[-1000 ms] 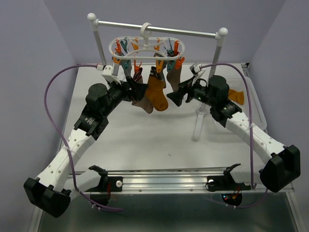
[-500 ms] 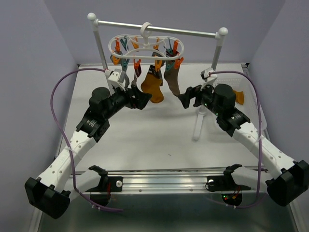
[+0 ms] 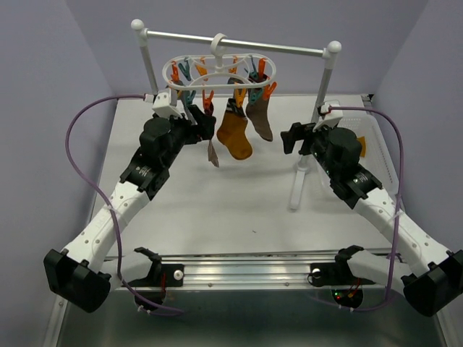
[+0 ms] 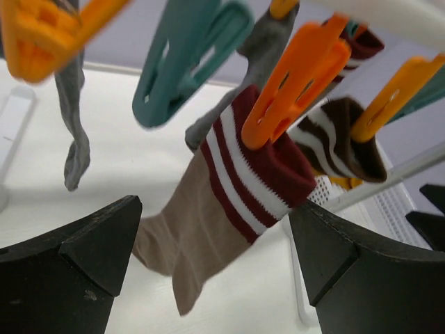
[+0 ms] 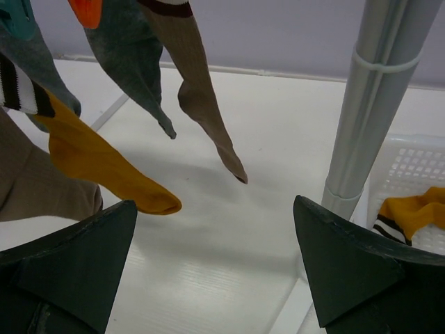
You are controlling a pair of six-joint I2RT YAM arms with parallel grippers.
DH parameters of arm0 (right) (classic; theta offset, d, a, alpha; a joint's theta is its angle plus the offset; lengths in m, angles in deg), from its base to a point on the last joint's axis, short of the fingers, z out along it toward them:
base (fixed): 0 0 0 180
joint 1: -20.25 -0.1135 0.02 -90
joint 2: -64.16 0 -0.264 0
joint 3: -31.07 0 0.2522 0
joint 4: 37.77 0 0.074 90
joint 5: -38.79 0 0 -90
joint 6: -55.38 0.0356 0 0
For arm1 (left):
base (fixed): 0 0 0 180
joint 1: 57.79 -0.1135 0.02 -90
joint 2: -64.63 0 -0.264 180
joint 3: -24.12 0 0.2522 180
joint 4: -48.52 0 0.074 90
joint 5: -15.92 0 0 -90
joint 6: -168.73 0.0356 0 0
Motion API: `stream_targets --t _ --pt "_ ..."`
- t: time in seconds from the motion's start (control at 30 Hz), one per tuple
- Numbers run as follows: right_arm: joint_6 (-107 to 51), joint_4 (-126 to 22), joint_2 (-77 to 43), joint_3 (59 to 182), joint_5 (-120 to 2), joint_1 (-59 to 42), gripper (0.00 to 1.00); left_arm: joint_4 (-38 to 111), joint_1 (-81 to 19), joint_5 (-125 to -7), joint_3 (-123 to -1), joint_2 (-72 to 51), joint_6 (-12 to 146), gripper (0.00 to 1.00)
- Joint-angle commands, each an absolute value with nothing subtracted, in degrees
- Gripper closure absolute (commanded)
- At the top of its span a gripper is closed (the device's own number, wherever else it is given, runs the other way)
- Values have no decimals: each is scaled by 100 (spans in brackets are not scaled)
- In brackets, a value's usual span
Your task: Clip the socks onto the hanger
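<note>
Gaping empty: left gripper (image 4: 212,233), right gripper (image 5: 215,233); striped sock (image 4: 233,184) hangs apparently beyond left fingers (image 4: 76,271).

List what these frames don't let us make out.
- Top view: basket contents, mostly hidden behind the right arm; only a bit of mustard sock shows.
- Right wrist: that sock runs off the right edge; hanging socks' tops cut by the top edge, clips mostly unseen.
- Left wrist: nearest orange clip blurred and cropped.
- Top view: hanger clips too small to tell free from taken.
</note>
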State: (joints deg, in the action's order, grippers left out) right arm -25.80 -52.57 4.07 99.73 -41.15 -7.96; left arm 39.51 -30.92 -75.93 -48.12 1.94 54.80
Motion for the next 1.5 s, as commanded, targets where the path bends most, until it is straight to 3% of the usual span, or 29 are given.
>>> stream_targets --t 0.0,0.37,0.67,1.23,1.47 --pt "-2574 -5135 589 9941 -3935 -823 0 4144 -3151 -8330 -5528 109 5447 1" --pt "-2521 -5292 756 9775 -4075 -823 0 3599 -3678 -8955 -6338 -550 5087 1" --pt "-3146 -5311 238 9985 -6640 -823 0 3634 -4451 -8718 -6487 -673 4999 1" --pt "-3374 -5223 150 9985 -7178 -823 0 3573 -4698 -8006 -7988 -2044 5298 1" --pt "-3357 -5223 229 9968 -7345 -823 0 3256 -4751 -8392 -8438 -2449 5183 1"
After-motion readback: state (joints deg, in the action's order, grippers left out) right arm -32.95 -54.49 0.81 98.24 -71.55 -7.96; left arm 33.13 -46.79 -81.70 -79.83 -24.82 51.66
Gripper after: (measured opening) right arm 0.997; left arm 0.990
